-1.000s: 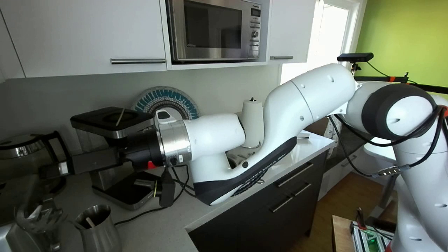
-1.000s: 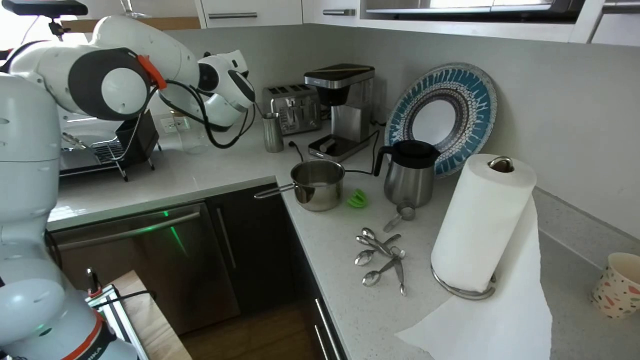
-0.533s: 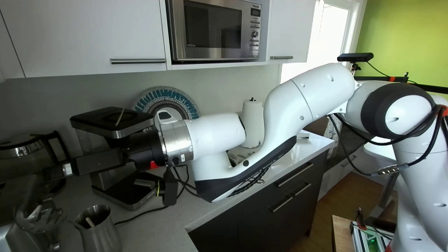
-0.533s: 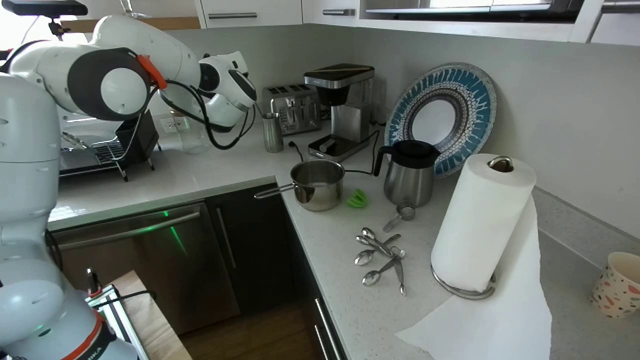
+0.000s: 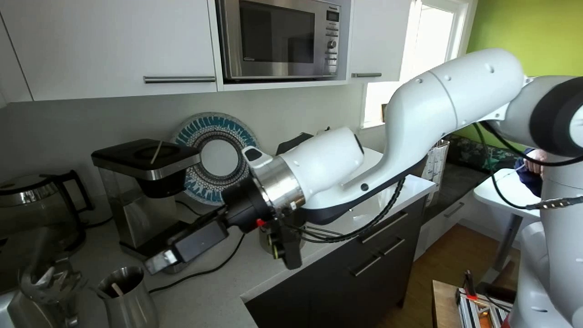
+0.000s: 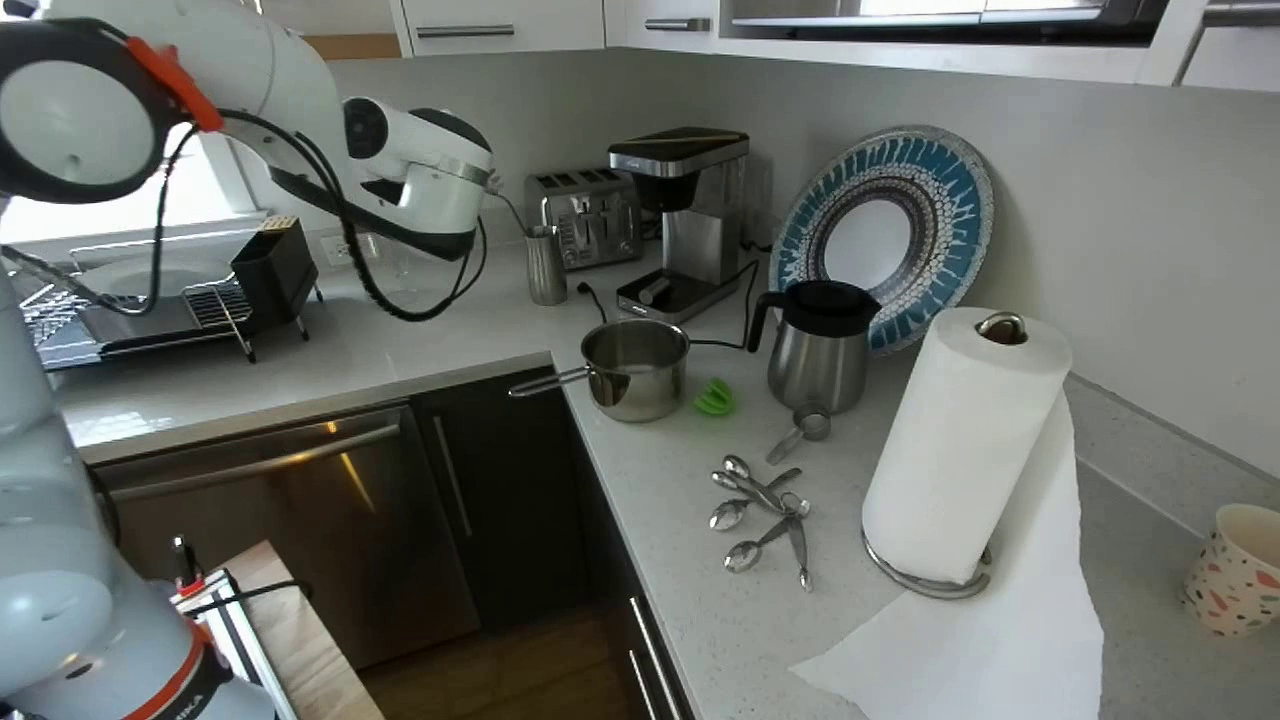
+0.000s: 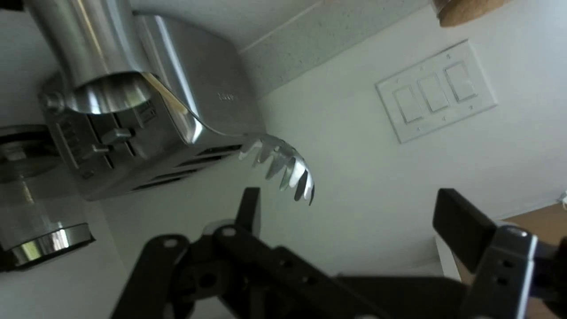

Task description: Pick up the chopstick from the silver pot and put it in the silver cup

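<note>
The silver cup [image 5: 136, 307] stands on the counter, also in an exterior view [image 6: 546, 270] and the wrist view [image 7: 95, 44]. It holds a metal pasta server [image 7: 288, 161]. A pale tan stick [image 5: 117, 289] pokes out of it and shows in the wrist view [image 7: 166, 93]; I cannot tell whether this is the chopstick. Another thin pale stick [image 5: 156, 152] lies on the coffee maker's top. The silver pot [image 6: 640, 380] sits by the counter edge; no stick shows in it. My gripper [image 7: 348, 193] is open and empty. It hangs tilted down above the cup's far side [image 5: 157, 263].
The coffee maker [image 5: 145, 161] and toaster [image 6: 592, 220] stand near the cup. A lidded steel kettle [image 6: 820, 350], green object [image 6: 716, 397], measuring spoons [image 6: 765, 500] and paper towel roll [image 6: 965, 440] are on the counter. A patterned plate [image 6: 940, 220] leans on the wall.
The arm has drawn back toward its base. In an exterior view the gripper has moved right and lower, and tilts down more steeply. The objects on the counter have not moved.
</note>
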### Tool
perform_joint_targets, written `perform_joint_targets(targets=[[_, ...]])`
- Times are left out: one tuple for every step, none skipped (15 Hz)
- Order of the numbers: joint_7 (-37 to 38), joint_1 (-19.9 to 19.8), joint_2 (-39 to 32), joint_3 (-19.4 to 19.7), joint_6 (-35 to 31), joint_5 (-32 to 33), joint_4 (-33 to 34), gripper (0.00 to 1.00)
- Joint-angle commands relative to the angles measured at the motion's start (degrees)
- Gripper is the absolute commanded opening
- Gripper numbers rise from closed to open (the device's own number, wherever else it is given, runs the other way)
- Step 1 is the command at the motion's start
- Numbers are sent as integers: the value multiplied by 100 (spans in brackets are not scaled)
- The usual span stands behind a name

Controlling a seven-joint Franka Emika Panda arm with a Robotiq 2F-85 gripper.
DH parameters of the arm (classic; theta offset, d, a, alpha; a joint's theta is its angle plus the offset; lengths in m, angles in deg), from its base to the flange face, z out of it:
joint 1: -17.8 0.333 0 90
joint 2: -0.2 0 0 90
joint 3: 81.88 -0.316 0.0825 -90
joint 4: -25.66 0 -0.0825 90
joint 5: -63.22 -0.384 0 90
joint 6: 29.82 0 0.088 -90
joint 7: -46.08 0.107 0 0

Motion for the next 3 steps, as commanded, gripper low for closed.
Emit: perform_joint_targets(targets=[[1569, -145, 1442, 215, 109, 1562, -1294, 100], [1972, -141, 1649, 274, -105, 2072, -1376, 100], [1314, -99, 925, 168, -50, 1431, -752, 100]])
